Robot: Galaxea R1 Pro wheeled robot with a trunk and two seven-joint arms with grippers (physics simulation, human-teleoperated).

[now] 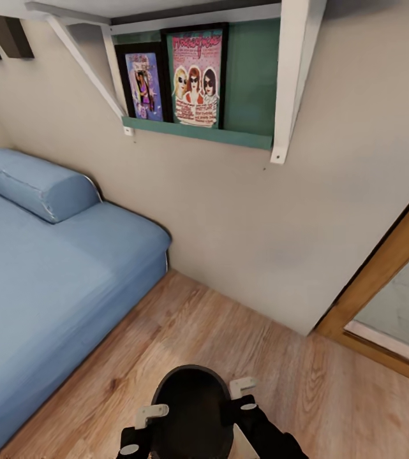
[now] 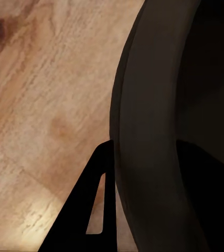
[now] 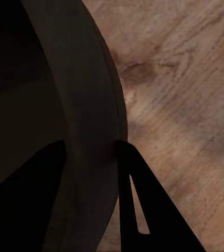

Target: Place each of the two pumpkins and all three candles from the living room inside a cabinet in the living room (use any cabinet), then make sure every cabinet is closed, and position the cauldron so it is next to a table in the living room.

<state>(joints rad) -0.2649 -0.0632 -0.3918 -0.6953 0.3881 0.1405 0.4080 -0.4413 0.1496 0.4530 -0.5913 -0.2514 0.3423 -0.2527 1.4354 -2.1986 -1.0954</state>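
Both claws pinch the cauldron [image 1: 193, 408] rim: left gripper [image 1: 141, 428] closed over one side, right gripper [image 1: 242, 395] over the other, pot held above the wood floor [image 1: 242, 331]. Blue sofa [image 1: 38, 268] alongside, wall ahead. Risk as I read it: one pinch slipping on that smooth rim tips the pot. Posters [image 1: 196, 76] on the shelf [image 1: 198, 132], lettering too blurred to read
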